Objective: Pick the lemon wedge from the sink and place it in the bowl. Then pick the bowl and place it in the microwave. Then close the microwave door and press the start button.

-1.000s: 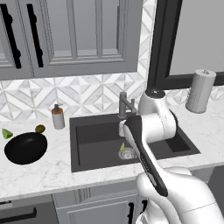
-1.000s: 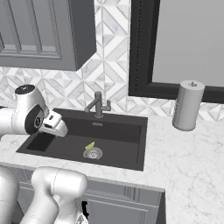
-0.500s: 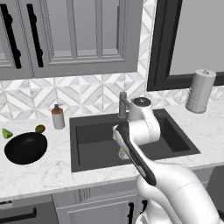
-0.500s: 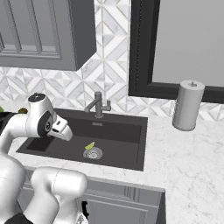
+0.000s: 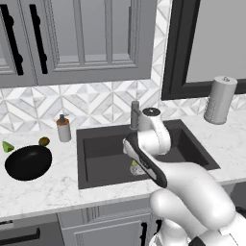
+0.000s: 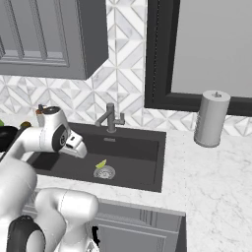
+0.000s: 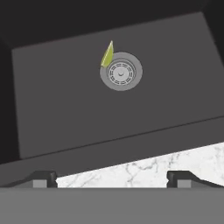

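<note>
lemon wedge [image 7: 106, 54], pale yellow-green and pointed, lies on the floor of the dark charcoal sink [image 7: 65, 113], touching the rim of the round silver drain [image 7: 121, 71]. the right base view shows the same wedge [image 6: 101, 163] just beside the drain [image 6: 104, 172], and in the left base view a sliver of it [image 5: 134, 163] peeks out from behind the arm.

the fingers [image 7: 112, 178] stand spread wide with nothing between them, their 2 dark tips low in the hand view over the near edge of the sink, where a strip of marbled white counter [image 7: 175, 164] shows. the wedge lies well ahead of the tips. in the right base view the hand [image 6: 75, 144] hangs over the left part of the basin, apart from the wedge.

the glossy black bowl [image 5: 28, 162] sits on the counter [image 5: 53, 187] left of the sink, well apart from the wedge. a brighter green wedge [image 5: 7, 146] and a small olive-brown fruit [image 5: 43, 141] lie just behind the bowl, near a soap bottle [image 5: 63, 129]. the grey faucet [image 6: 110, 118] rises behind the basin, and a paper towel roll [image 6: 211, 118] stands on the counter to the right.
</note>
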